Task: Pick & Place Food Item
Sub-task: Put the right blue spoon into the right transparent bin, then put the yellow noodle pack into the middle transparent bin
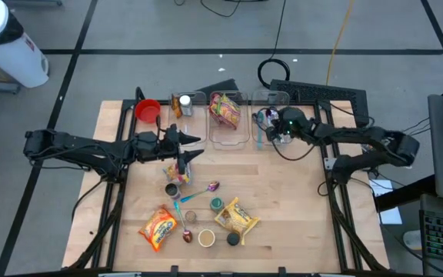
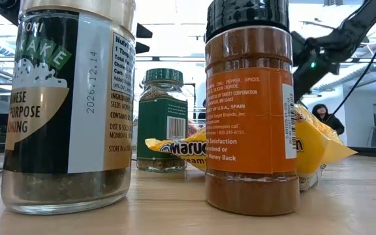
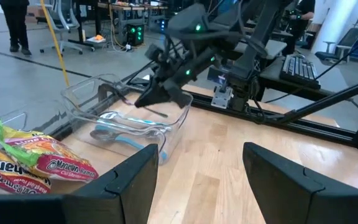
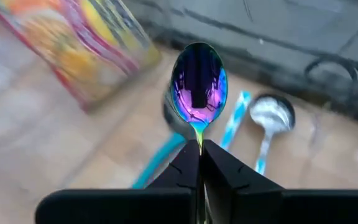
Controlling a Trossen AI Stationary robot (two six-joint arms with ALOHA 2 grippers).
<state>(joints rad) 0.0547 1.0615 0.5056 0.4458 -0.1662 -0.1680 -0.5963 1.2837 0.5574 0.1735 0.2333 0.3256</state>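
Observation:
My right gripper [image 4: 199, 148] is shut on an iridescent purple spoon [image 4: 199, 81] and hovers over the right clear container [image 1: 272, 115] at the table's far edge. A blue-handled spoon [image 4: 234, 127] and a silver spoon [image 4: 270, 115] lie in that container. A ramen packet [image 1: 225, 110] stands in the middle container. More packets [image 1: 158, 228] [image 1: 237, 218] lie flat near the table's front. My left gripper [image 3: 197, 165] stands open and holds nothing, at the front edge of the left container. My right gripper pinches the spoon's thin handle just behind the bowl [image 4: 199, 134] between its two fingertips. The fingers lie along the handle, slanting down from the table's right. The bowl sticks out ahead of the fingers, lifted clear above the container.
A red cup [image 1: 148, 111] and a small jar [image 1: 183, 105] stand at the far left of the table. Spice jars [image 2: 250, 111] [image 2: 67, 104], a green jar [image 2: 162, 121], small tins and another spoon [image 1: 202, 191] crowd the near middle. The table's right half is bare wood [image 1: 291, 208].

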